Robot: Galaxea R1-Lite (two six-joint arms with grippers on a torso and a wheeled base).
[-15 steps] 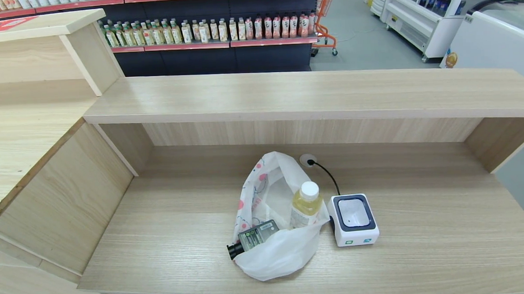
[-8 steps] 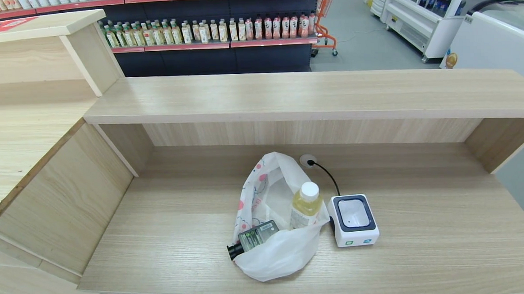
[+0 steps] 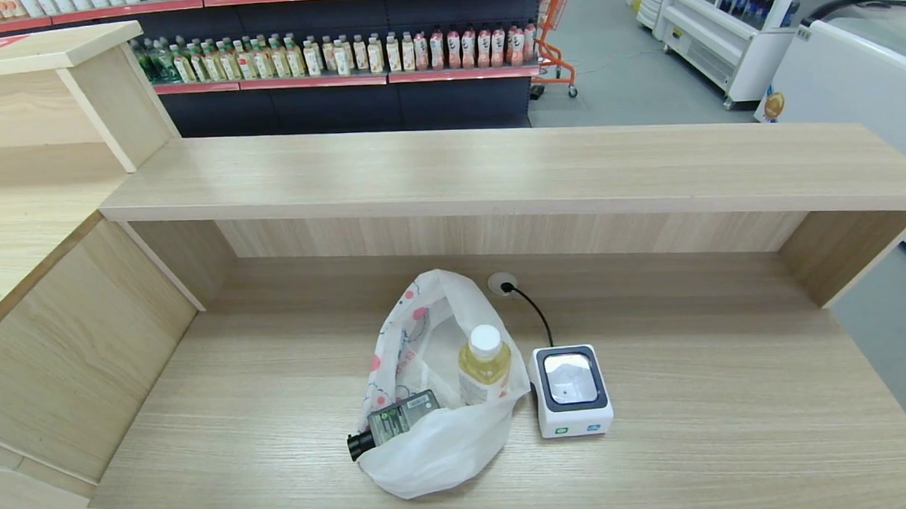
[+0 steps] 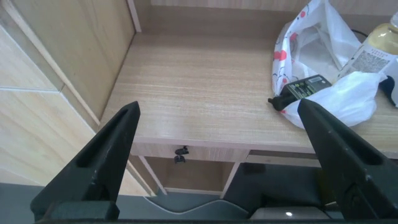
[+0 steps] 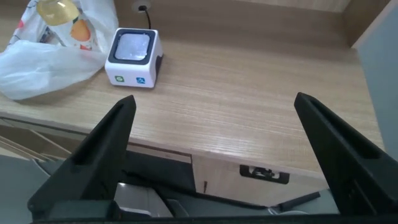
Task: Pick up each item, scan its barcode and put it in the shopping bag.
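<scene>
Left gripper and right gripper are held before the worktop edge, each spread wide with nothing grasped; the shopping bag is laid near that edge; a dark bottle is lodged in its mouth, a yellow drink bottle stood upright inside; the scanner is set just beside the bag, to the right; stocked shelves are seen beyond.

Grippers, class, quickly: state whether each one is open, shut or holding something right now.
Left gripper: open, holding nothing.
Right gripper: open, holding nothing.
</scene>
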